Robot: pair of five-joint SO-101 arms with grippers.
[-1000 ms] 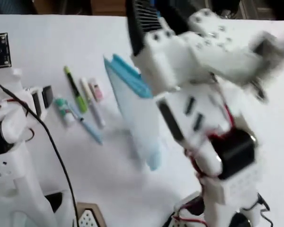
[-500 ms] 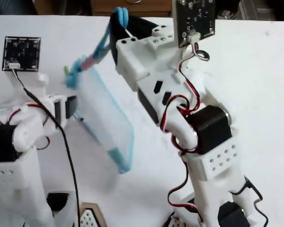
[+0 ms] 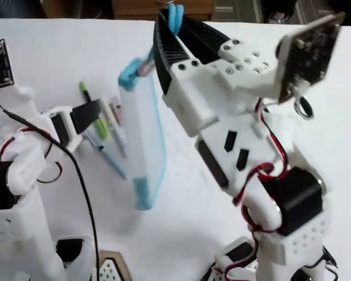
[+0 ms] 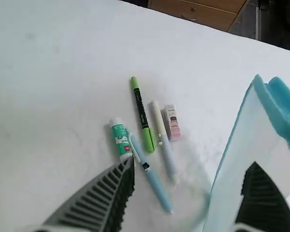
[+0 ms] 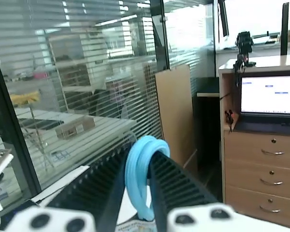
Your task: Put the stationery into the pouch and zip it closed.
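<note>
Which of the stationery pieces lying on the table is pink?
The small eraser, at the row's end beside the white pen. The others are a green marker, a teal-and-white tube and a blue pen.

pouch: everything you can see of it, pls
The pouch is a flat rectangular case, translucent walls with light blue trim, soft-looking. It hangs nearly upright from its blue loop, which the right gripper pinches; its lower end is at the table, contact unclear. Zip state unclear.

White table (image 3: 58, 47), wooden drawer cabinet (image 5: 261, 164), lit monitor (image 5: 270, 94), window blinds (image 5: 63, 58), leaning brown board (image 5: 176, 116)
</note>
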